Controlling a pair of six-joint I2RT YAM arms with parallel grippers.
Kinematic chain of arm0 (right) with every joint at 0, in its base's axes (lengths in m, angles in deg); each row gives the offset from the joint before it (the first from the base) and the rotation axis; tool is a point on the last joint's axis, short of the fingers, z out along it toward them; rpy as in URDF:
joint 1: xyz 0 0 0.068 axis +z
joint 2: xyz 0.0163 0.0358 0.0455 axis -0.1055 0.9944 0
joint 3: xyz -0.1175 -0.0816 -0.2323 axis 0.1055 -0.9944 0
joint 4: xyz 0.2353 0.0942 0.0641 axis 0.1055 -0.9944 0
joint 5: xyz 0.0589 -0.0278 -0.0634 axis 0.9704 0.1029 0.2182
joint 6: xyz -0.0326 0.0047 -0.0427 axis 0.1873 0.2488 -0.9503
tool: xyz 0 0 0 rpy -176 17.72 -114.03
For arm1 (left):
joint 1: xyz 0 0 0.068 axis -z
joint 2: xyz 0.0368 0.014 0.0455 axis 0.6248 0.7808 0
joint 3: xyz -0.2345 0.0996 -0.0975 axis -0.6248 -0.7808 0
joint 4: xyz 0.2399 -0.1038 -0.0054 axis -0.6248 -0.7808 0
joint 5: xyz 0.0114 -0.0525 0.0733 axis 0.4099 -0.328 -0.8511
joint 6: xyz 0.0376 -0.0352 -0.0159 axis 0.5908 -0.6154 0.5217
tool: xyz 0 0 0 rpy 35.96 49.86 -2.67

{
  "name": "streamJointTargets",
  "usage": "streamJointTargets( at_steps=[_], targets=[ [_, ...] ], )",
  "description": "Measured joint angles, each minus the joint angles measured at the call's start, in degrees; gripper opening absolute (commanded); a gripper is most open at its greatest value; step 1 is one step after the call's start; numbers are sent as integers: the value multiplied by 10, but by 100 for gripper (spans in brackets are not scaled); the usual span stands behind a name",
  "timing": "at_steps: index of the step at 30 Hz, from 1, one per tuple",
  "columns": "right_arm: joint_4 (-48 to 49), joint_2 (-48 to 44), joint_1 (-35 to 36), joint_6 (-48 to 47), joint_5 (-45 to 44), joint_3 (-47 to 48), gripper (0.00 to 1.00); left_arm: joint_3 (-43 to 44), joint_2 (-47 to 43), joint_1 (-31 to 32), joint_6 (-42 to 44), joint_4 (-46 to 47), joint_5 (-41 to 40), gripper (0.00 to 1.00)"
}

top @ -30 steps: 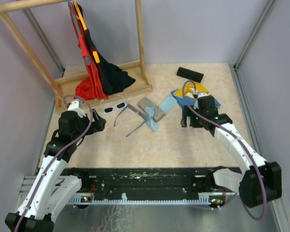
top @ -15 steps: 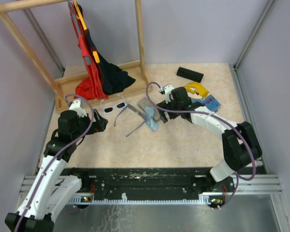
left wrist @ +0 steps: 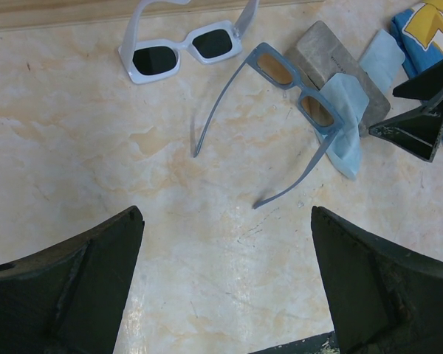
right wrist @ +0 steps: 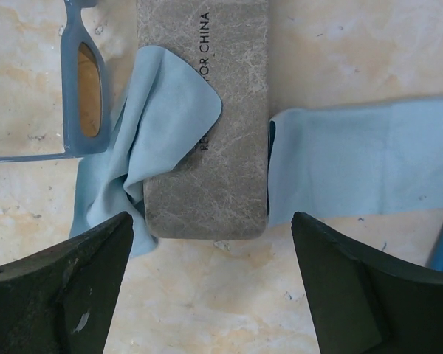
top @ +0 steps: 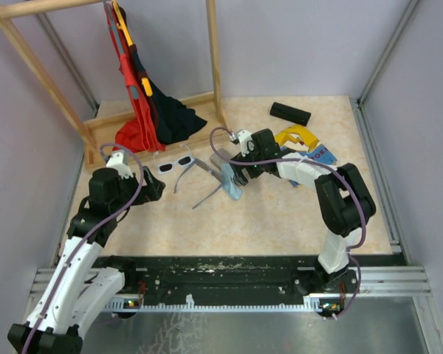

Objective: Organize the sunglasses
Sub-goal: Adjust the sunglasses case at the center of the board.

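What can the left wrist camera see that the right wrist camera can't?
Only the left wrist view shows the white sunglasses and the whole blue-grey sunglasses with both long temples. Only the right wrist view, looking from close above, shows the printed letters on the grey case. Both show that case, the light-blue cloth draped over it, and the blue-grey frame beside it.

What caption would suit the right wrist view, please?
Open right hand over a grey case draped with a blue cloth, beside sunglasses.
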Motion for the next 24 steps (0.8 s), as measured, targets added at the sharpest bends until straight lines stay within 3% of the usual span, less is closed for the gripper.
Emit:
streamJointTargets(
  at_steps=[10,19,24],
  targets=[
    [0,46,0,-13,14,17,87,0,2,0,0,0,1,100],
    [-2,71,0,-17,27,34,61,0,3,0,0,0,1,100],
    [-4,70,3,-17,18,35,57,0,5,0,0,0,2,100]
  ],
)
